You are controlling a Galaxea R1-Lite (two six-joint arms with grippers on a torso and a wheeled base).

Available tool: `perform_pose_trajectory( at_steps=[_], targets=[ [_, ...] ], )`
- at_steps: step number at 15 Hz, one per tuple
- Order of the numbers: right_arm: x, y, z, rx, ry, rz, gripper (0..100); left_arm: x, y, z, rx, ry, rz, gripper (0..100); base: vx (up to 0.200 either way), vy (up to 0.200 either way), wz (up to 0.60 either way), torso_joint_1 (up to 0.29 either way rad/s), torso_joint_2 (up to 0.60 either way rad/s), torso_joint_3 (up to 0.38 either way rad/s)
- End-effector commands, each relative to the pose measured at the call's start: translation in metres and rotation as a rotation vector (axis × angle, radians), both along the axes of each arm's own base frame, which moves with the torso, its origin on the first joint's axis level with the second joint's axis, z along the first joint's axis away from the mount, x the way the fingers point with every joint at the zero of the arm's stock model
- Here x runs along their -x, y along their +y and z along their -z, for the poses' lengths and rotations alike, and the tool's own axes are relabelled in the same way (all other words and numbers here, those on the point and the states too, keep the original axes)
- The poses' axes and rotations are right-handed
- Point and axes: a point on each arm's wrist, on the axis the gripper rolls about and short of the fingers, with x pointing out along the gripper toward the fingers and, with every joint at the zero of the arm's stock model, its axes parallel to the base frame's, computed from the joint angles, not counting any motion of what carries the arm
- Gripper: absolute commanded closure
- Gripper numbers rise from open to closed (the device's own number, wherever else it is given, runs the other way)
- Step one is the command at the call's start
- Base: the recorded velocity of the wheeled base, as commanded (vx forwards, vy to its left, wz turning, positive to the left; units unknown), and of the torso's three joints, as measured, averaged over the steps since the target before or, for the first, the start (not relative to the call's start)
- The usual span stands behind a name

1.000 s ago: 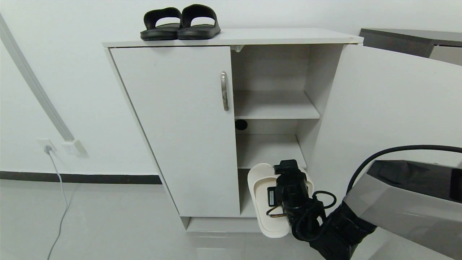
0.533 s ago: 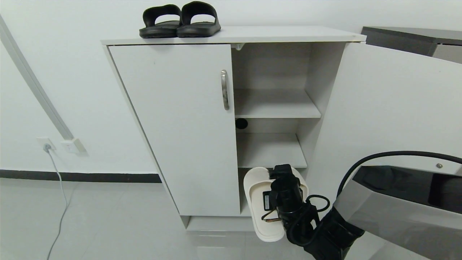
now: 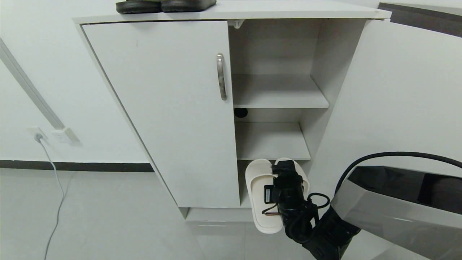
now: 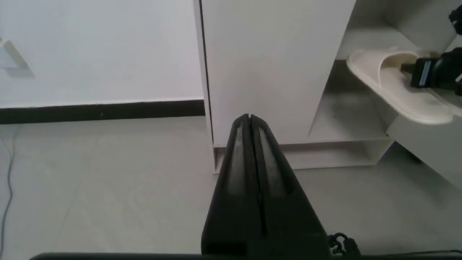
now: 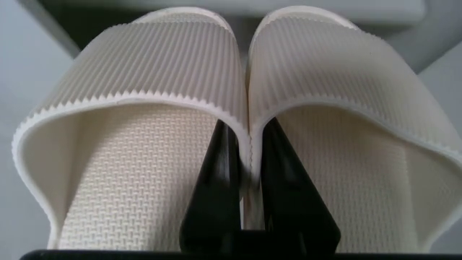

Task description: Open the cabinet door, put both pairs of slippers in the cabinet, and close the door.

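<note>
Right gripper (image 5: 243, 148) pinches the white slippers (image 3: 260, 191) by their touching inner strap edges at the cabinet (image 3: 173, 108) bottom opening, toes still outside.

Head cam: high, facing forward and down at the cabinet (image 3: 288, 14), mid range, frame runs from its top edge to the floor (image 3: 90, 224). Left wrist cam: low, sighting along left claw (image 4: 249, 121) at the cabinet base, standing off a bit. Right wrist cam: right up against the white slippers (image 5: 144, 108), looking along right claw (image 5: 244, 137) toward the cabinet. Overlap: head and left wrist both catch the door (image 3: 162, 108) and bottom bay (image 4: 346, 115); all three share the white slippers.
</note>
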Motion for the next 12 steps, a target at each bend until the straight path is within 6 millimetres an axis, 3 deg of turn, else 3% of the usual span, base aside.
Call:
perform_pose_trajectory(
  at_steps=[1, 12],
  targets=[
    [-0.003, 0.001, 0.007, 0.017, -0.05, 0.013, 100, 0.0, 0.0, 0.0, 0.0, 0.002, 0.0, 100, 0.0, 0.0, 0.0, 0.0, 0.0, 0.0],
    [-0.013, -0.003, 0.011, 0.026, -0.104, 0.03, 100, 0.0, 0.0, 0.0, -0.001, 0.003, 0.0, 100, 0.0, 0.0, 0.0, 0.0, 0.0, 0.0]
  ],
)
